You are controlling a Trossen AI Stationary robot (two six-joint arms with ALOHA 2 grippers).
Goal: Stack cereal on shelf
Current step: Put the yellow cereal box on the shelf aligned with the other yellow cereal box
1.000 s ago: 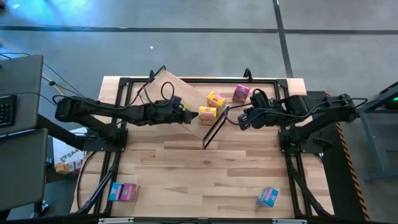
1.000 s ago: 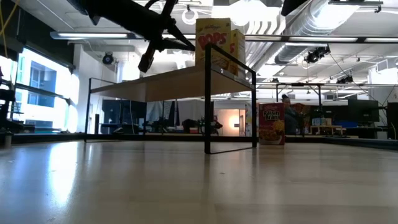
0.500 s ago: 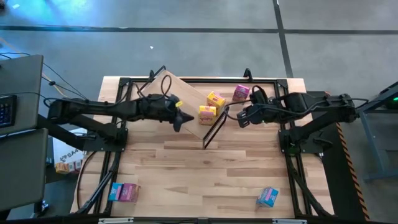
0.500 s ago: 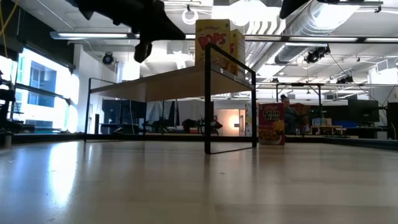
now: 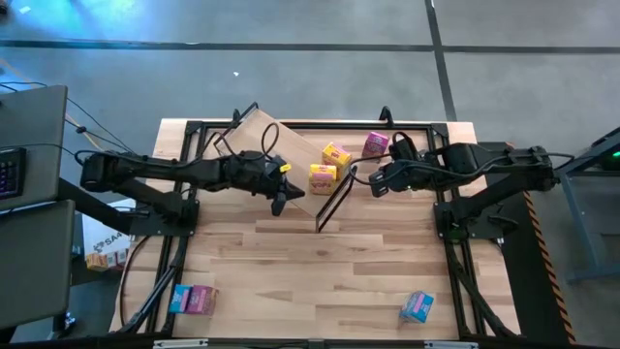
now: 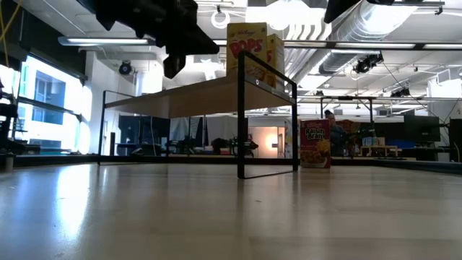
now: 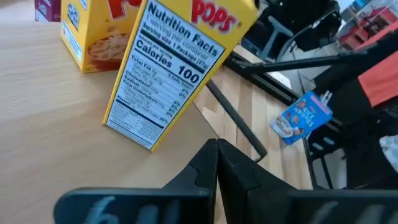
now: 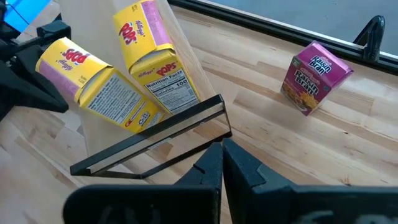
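Note:
The shelf (image 5: 274, 150) stands at the table's far middle, set at a slant. Two yellow cereal boxes (image 5: 336, 155) (image 5: 323, 178) stand on its right end; they also show in the low view (image 6: 249, 45). A magenta box (image 5: 376, 144) stands on the table beyond that end. My left gripper (image 5: 281, 200) hovers shut and empty over the shelf's near edge, left of the nearer yellow box (image 7: 168, 68). My right gripper (image 5: 374, 183) hovers shut and empty just right of the shelf's end frame (image 8: 155, 140).
A light blue box beside a magenta one (image 5: 194, 299) lies near the table's near left corner. Another light blue box (image 5: 417, 307) lies near the near right corner. The black arm stands (image 5: 174, 208) (image 5: 465, 218) flank the shelf.
My left gripper has drawn back from the nearer yellow box, toward the table's near edge. In the low view its fingers were together a second ago and still are now. The yellow boxes stay upright on the shelf.

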